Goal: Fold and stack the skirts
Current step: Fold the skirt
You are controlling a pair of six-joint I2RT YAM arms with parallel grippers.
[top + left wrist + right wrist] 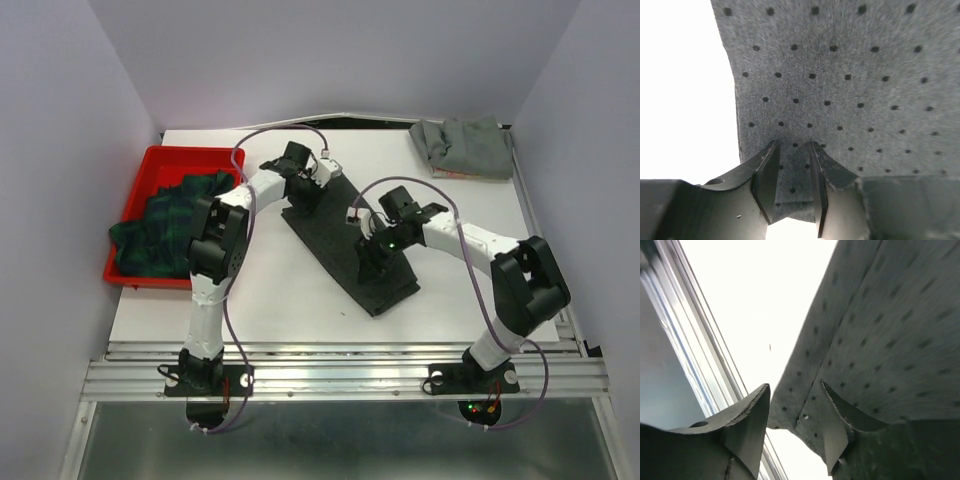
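Down at the near edge, the metal rail [350, 375] carries both arm bases, and the white table [270, 300] opens up beyond it. First thing we meet is the dotted charcoal skirt [332, 228], laid out as a long dark strip running diagonally across the middle of the table, near end toward the right, far end toward the left. The right gripper [370, 265] is down over that near end, and the wrist view gives us a good look: the right gripper [794, 385] has its jaws partly open, one finger over bare white table, the other right against a corner of the dotted cloth [880, 340], nothing pinched between them. Up the strip we go, and the left gripper [303, 192] is down on the far end. From its own camera, the left gripper [792, 145] has its jaws partly apart, the gap narrower than the right's, with the dotted fabric [850, 75] lying flat across the gap and its edge curving away on the left; no clamp on it that I can see. Out at the left, the plaid skirt [165, 232] sits bunched in the red tray [165, 155], spilling over its left rim. And at the far right corner of the table, the plain grey skirt [465, 147] lies folded in a flat stack, well apart from both arms.
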